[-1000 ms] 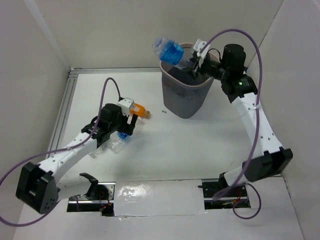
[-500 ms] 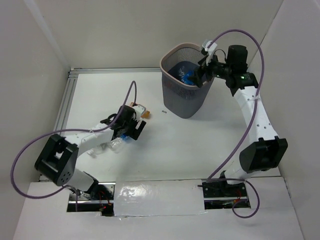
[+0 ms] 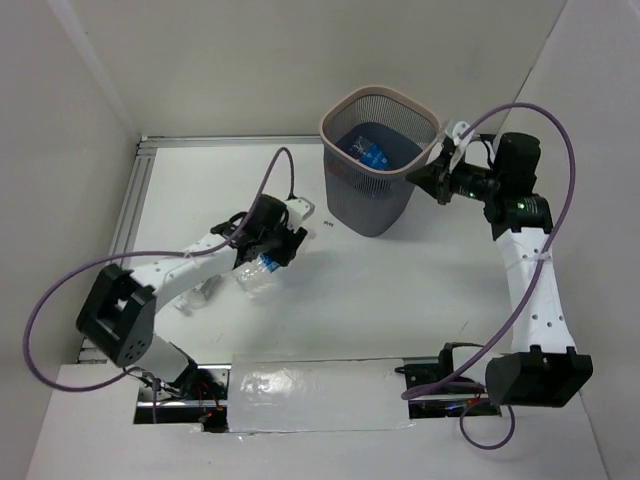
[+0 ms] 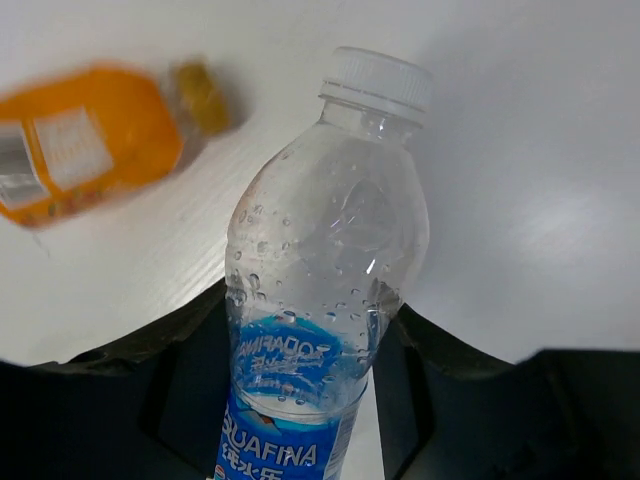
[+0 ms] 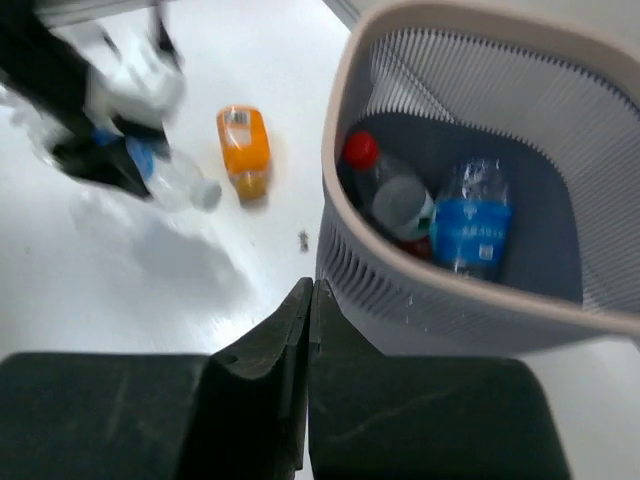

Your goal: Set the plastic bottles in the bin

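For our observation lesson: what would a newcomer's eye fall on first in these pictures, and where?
The tall mesh bin at the far side of the table, with a red-capped bottle and a blue-labelled bottle inside. Nearer, the left gripper grips a clear water bottle, an orange bottle lying on the table close by. The right gripper, shut and empty, hangs beside the bin's rim.

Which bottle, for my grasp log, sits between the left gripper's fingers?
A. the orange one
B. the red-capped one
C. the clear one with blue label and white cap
C: the left wrist view shows the blue-labelled clear bottle between the fingers of the left gripper, the orange bottle lying loose beyond it.
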Robot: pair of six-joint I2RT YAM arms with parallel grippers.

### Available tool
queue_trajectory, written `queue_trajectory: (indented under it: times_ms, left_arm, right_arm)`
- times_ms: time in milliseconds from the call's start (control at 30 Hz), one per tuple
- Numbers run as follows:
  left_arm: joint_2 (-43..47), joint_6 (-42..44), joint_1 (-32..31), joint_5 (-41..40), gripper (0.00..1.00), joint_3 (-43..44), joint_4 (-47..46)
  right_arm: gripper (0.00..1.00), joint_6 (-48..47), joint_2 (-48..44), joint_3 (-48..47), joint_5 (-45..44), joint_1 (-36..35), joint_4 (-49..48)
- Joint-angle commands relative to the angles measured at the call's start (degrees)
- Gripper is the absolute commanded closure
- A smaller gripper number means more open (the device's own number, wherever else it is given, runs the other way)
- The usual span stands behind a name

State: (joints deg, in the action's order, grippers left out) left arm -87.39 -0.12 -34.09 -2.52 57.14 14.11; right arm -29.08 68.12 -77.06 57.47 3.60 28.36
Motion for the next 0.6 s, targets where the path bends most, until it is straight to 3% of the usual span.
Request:
queue_trajectory:
  times_ms: [0,67,200,433,567]
  left_arm:
    - [11.3,0.6,-1.3,15.2,0.76,8.8,-0.2]
    - [13.2,-1.6,-1.9,20.6,0.81,13.9,-1.2]
    - [12.8,-6.3,-1.3,23.2,0.83,22.6,-9.6]
    - [-3.8,-20.3,-0.2,25.5,0.85,39.9,-36.8]
    - [-15.6,-30.9,0.3,22.7,0.79,47.8,-50.2]
  right_arm:
    - [1.00,-5.2,-3.9,6.6,1.9,3.7,3.9]
    - [1.00,-8.7,-7.4,10.9,1.9,7.1,4.4]
    - [0.97,-18.3,-13.4,21.7,1.3,10.5,8.5]
    - [0.95,-27.0,-17.4,29.9,0.1,10.6,11.7]
    - [0.94,-28.3,-17.4,32.1,0.1,10.6,12.3]
